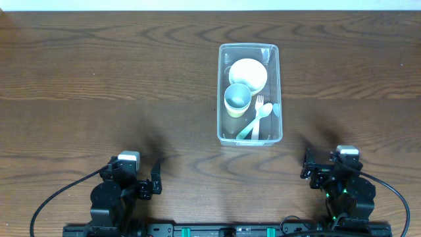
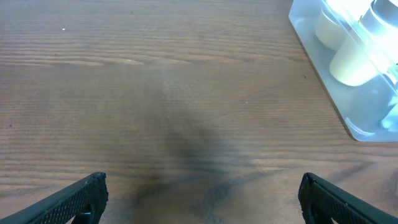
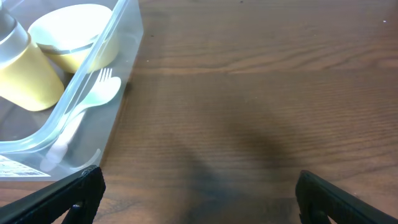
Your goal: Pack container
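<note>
The left fingers (image 2: 81,200) and right fingers (image 3: 68,196) stand wide apart, holding nothing, low over the dark wood-grain tabletop (image 1: 99,79). Farther out, the clear container (image 1: 220,99) sits right of centre, holding a bowl (image 1: 248,74) and a cup (image 1: 237,97).

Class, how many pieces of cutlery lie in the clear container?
2: a white fork and a pale green spoon, crossed, right of the cup, in the near half of the container. Others may be hidden under them.
</note>
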